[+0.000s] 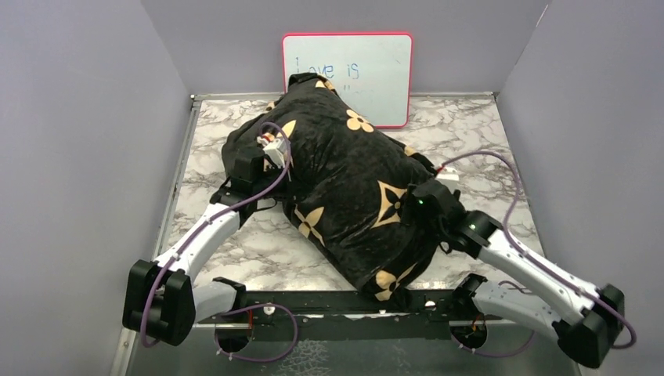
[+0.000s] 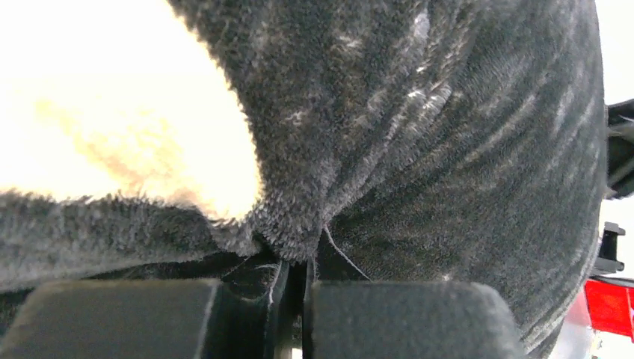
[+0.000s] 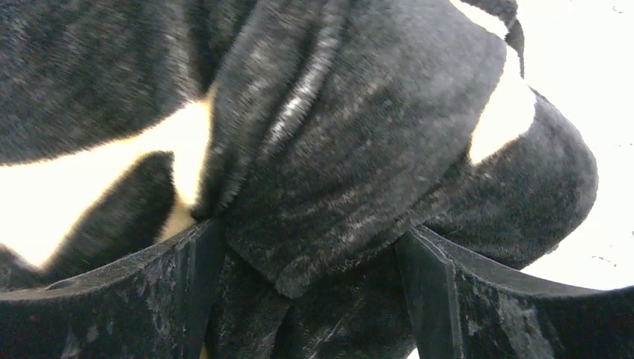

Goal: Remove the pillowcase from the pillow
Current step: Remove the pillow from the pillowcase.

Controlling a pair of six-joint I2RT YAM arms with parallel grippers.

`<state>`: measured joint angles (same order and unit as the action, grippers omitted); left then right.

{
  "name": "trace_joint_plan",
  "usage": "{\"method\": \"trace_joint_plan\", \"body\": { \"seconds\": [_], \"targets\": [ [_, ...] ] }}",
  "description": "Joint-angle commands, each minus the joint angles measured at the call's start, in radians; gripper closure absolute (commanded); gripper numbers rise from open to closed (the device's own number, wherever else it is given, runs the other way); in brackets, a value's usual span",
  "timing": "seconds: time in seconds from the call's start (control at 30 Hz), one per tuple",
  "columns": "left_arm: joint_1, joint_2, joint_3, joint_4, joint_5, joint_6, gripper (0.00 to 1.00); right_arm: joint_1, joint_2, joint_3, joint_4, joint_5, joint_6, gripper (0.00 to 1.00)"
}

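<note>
the bulky pillowcase (image 1: 344, 188) fills the middle; bare marble table (image 1: 266, 252) lies open to its left and right, a whiteboard (image 1: 376, 70) blocks passage just behind it, grey walls (image 1: 78, 157) beyond.

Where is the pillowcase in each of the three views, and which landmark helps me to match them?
Top external: the pillowcase lies diagonally mid-table, between both arms.
Left wrist: it fills the frame; a fold sits pinched between the fingers at bottom centre.
Right wrist: it fills the frame; a fold lies between the spread fingers.
Shared landmark: its tan printed motifs.
</note>
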<state>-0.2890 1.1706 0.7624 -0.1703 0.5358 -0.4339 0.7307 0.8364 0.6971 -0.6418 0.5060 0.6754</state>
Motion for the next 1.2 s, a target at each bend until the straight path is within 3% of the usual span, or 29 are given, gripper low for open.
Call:
{"method": "trace_joint_plan", "body": {
  "seconds": [0.0,0.13,0.3,0.43,0.47,0.53,0.57,0.67,0.73,0.77,0.83,0.93,1.07,1.17],
  "targets": [
    [-0.130,-0.039,-0.107,0.072,0.097,-0.047,1.00,0.009,0.228,0.062,0.112,-0.107,-0.089,0.19],
    [-0.173,-0.221,-0.190,0.076,-0.040,-0.117,1.00,0.009,0.274,0.114,0.179,-0.069,-0.158,0.24],
    [-0.230,-0.492,-0.195,-0.045,-0.219,-0.211,1.00,0.009,0.294,0.151,0.396,-0.335,-0.383,0.15],
    [-0.233,-0.581,-0.146,-0.245,-0.402,-0.219,1.00,0.009,0.418,0.304,0.368,-0.299,-0.419,0.09],
    [-0.233,-0.568,-0.127,-0.283,-0.435,-0.206,0.89,0.009,0.450,0.347,0.348,-0.273,-0.427,0.08],
    [-0.233,-0.518,-0.069,-0.349,-0.498,-0.185,0.51,0.007,0.508,0.425,0.287,-0.166,-0.434,0.02],
    [-0.233,-0.497,-0.031,-0.372,-0.522,-0.175,0.41,0.007,0.529,0.459,0.254,-0.071,-0.419,0.00],
    [-0.233,-0.488,0.068,-0.389,-0.640,-0.155,0.25,-0.001,0.538,0.515,0.172,0.171,-0.386,0.00],
    [-0.233,-0.487,0.128,-0.386,-0.712,-0.143,0.04,-0.021,0.489,0.487,0.173,0.204,-0.380,0.00],
    [-0.233,-0.476,0.159,-0.387,-0.735,-0.140,0.02,-0.037,0.450,0.460,0.191,0.191,-0.376,0.00],
    [-0.233,-0.401,0.248,-0.420,-0.704,-0.130,0.01,-0.080,0.359,0.392,0.221,0.160,-0.338,0.00],
    [-0.233,-0.236,0.388,-0.471,-0.486,-0.090,0.01,-0.237,0.252,0.286,0.276,-0.020,-0.290,0.00],
    [-0.234,-0.162,0.446,-0.407,-0.381,-0.073,0.01,-0.475,0.231,0.211,0.260,-0.344,-0.238,0.00],
    [-0.283,0.027,0.604,-0.468,-0.193,-0.018,0.01,-0.538,0.245,0.166,0.277,-0.495,-0.209,0.00]
  ]
}}
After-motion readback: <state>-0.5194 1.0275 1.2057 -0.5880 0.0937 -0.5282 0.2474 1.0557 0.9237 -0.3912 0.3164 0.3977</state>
